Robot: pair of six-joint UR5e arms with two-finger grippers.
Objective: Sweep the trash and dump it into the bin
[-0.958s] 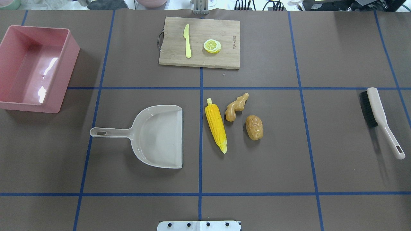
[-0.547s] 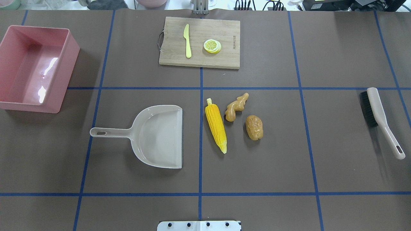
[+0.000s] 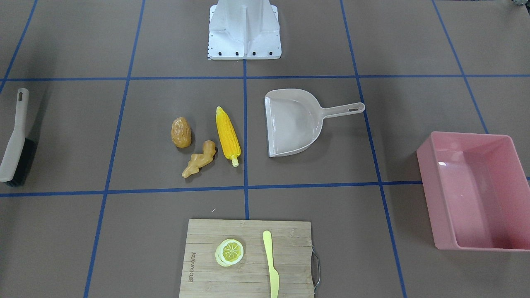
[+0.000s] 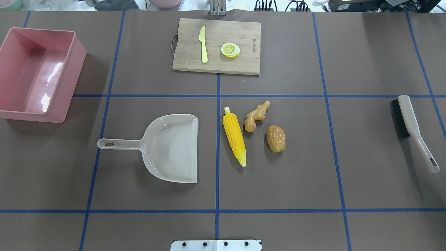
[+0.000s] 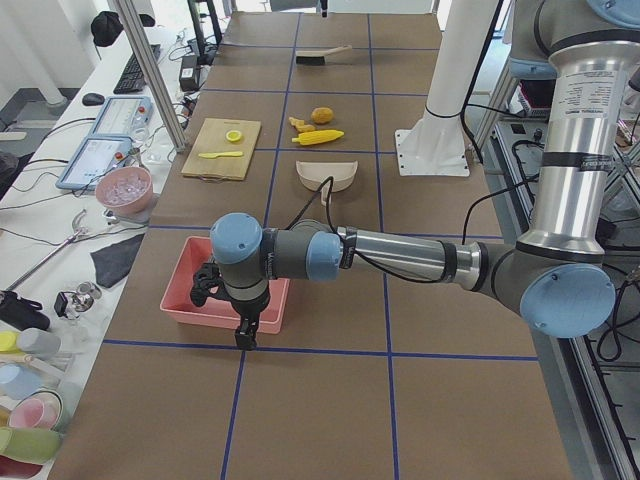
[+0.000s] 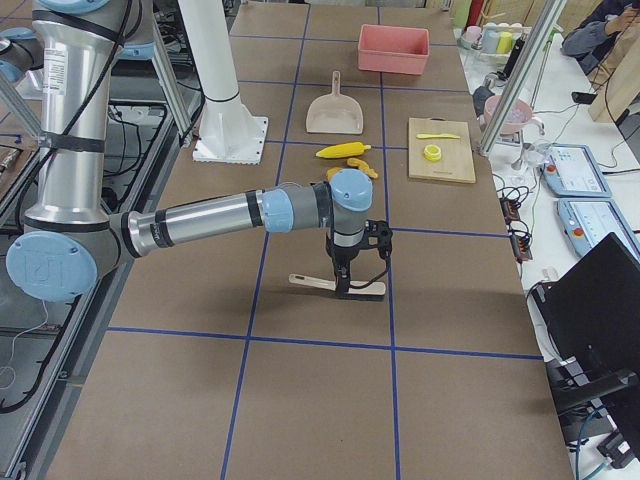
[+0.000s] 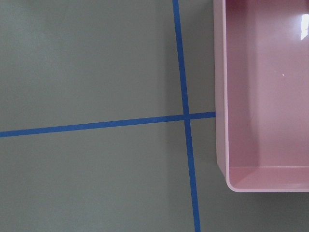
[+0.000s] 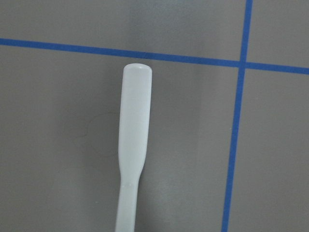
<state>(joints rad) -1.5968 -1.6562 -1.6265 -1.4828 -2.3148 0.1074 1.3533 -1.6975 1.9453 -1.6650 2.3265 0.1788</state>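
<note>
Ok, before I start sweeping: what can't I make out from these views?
Left gripper: seen only in the exterior left view, too small; open or shut unclear.
Right gripper: in the exterior right view and, tiny, at the exterior left view's top edge, same doubt.
Brush: right wrist view shows only its pale back, cut by the lower edge; bristles hidden.
Bin: cut off by the left wrist view's right edge.

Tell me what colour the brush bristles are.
Black, on the brush; the overhead exterior view shows them best.
</note>
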